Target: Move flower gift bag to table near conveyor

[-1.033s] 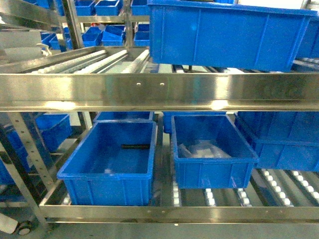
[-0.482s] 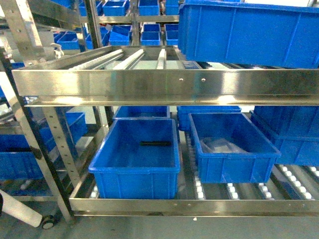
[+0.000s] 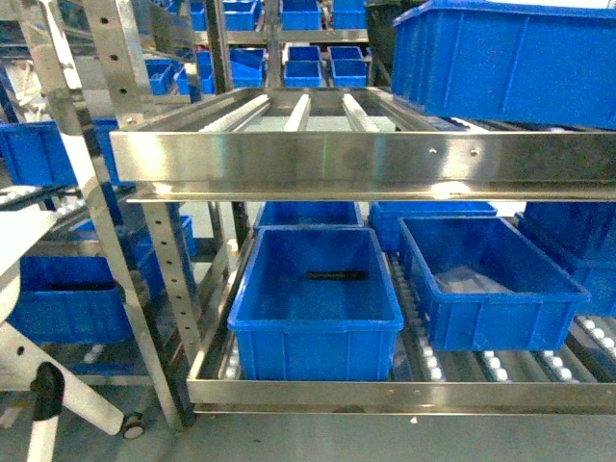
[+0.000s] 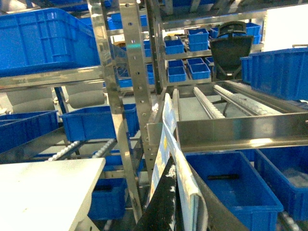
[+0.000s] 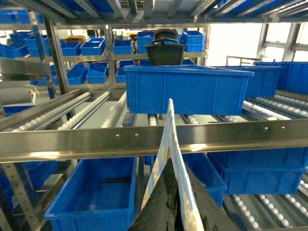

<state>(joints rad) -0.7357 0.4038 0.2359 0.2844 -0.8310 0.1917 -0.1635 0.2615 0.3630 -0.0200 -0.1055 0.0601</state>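
Observation:
The flower gift bag shows edge-on in the left wrist view as a thin pale blue and yellow printed sheet rising between the dark fingers of my left gripper, which is shut on it. In the right wrist view the same bag stands up from my right gripper, also shut on it. The white table lies low at the left, its corner also at the head view's left edge. The conveyor, steel racking with roller tracks, fills the view ahead. Neither gripper appears in the head view.
Blue bins sit on the conveyor's lower roller level, one holding a black bar. Another large bin rests on the upper level at right. A steel upright stands between table and racking. A white table leg with castor is low left.
The racking has slid to the right across the head view. The steel upright and the white table's leg have slid right too, and the table's corner has come into view at the left.

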